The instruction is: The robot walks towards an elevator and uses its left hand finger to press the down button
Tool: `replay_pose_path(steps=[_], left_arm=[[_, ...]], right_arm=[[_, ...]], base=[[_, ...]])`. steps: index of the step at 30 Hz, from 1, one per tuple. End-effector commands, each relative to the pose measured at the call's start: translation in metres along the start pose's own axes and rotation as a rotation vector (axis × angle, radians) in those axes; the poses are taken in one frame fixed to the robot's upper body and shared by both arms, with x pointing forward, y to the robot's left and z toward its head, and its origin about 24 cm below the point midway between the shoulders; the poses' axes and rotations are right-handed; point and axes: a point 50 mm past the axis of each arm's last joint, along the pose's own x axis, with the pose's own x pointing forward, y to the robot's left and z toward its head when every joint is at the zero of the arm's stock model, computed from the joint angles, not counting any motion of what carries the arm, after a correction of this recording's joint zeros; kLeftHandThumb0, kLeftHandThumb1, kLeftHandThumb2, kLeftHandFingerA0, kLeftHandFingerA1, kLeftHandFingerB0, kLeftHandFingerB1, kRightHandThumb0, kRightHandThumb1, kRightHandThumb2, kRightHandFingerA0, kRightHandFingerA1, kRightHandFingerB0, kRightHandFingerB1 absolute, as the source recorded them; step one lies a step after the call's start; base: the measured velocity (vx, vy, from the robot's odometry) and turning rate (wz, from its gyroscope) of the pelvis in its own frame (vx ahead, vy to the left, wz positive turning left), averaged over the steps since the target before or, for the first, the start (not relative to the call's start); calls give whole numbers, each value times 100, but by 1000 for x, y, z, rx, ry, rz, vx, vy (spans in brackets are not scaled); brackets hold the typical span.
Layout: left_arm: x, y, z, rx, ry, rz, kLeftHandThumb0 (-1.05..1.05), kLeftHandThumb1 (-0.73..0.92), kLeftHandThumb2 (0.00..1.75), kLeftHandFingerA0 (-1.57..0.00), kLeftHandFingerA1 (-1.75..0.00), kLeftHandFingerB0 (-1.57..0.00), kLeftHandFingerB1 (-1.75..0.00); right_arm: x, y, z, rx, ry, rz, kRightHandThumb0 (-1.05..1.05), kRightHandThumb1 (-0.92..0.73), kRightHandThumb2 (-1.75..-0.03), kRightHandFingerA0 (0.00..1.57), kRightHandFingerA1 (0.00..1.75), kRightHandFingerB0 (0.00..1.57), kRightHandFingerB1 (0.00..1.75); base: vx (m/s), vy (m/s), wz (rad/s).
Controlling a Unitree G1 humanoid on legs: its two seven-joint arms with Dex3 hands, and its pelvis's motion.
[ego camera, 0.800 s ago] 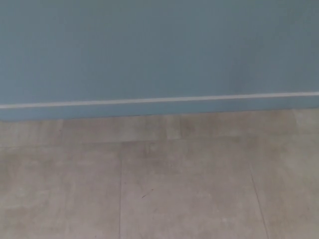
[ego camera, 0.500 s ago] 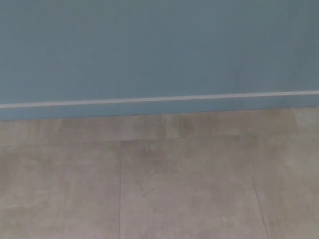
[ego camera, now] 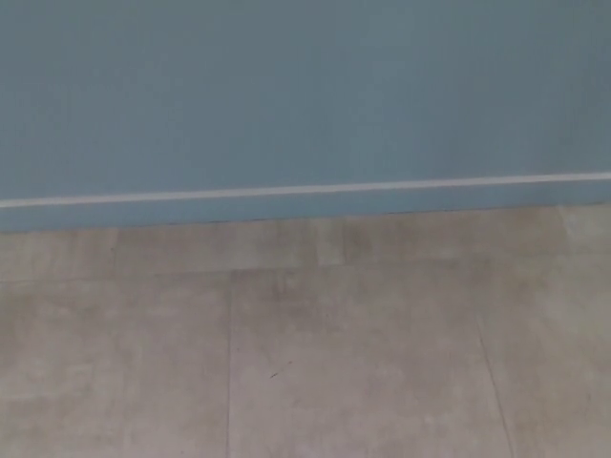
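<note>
The head view shows only a blue-grey wall filling the upper half and a pale tiled floor below it. A thin white strip runs along the wall just above the floor. No elevator, no button panel and no part of either hand or arm shows in the picture.
The wall meets the floor along a nearly level line across the whole picture. Tile joints run away from me toward the wall. A small dark mark lies on the floor near the middle.
The whole picture has shifted very slightly, so the camera moved a little. Nothing else differs.
</note>
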Motion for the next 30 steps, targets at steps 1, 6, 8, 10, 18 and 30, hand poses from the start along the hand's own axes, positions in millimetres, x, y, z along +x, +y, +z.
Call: replay_pose_path(steps=[1, 6, 8, 10, 18, 30], left_arm=[[-1, 3, 5, -12, -71, -5, -40, 40, 78, -51, -64, -60, -62], [1, 6, 7, -19, -55, 12, -29, 53, 55, -67, -54, -56, -45], [1, 9, 8, -26, -49, 13, -31, 50, 55, -67, -56, -58, -46], [2, 11, 9, -22, -44, 13, -32, 50, 55, -67, -54, -57, -45], [2, 12, 9, -1, -55, 21, -32, 50, 55, -61, -54, -58, -46], [3, 14, 13, 36, -58, 18, -35, 48, 54, -65, -57, -58, -44]], right_arm=[[2, -10, 3, 12, -9, -32, -44, -43, -74, 50, 55, 43, 47], [3, -15, 4, -37, -14, -33, -38, -55, -57, 52, 44, 48, 35], [3, -14, 4, -65, -15, -33, -38, -55, -57, 53, 43, 48, 35], [3, -13, 4, -72, -19, -28, -38, -55, -57, 53, 43, 47, 35], [3, -16, 6, -24, -33, -48, -31, -51, -56, 49, 45, 46, 36], [4, -15, 8, -18, -40, -56, -29, -50, -56, 50, 44, 45, 36]], base=[[0, 0, 0], [0, 0, 0], [0, 0, 0], [0, 0, 0], [0, 0, 0], [0, 0, 0]])
